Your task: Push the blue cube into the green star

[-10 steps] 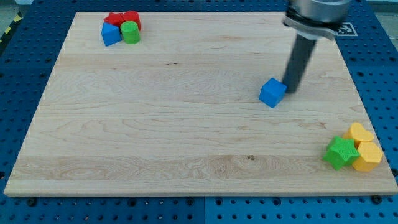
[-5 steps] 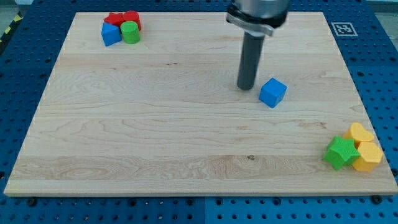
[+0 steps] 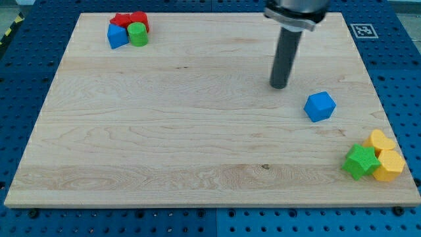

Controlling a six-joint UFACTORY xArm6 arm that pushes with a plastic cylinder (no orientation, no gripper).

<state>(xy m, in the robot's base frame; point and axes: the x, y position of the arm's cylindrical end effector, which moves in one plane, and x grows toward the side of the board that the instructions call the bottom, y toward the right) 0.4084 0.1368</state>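
Observation:
The blue cube [image 3: 320, 106] lies on the wooden board [image 3: 164, 131] at the view's right, apart from the other blocks. The green star [image 3: 361, 162] sits near the board's bottom right corner, touching two yellow blocks [image 3: 385, 155]. My tip [image 3: 279, 86] stands on the board up and to the left of the blue cube, with a gap between them. The cube is up and to the left of the star.
A cluster sits at the board's top left: a red star-like block [image 3: 129, 19], a second blue block [image 3: 117, 35] and a green block [image 3: 137, 33]. The board rests on a blue perforated table [image 3: 20, 79]. A marker tag [image 3: 364, 29] lies at the top right.
The blue cube has slid right and slightly down, toward the green star. My tip went from the cube's right side round to its left, and now stands up-left of it.

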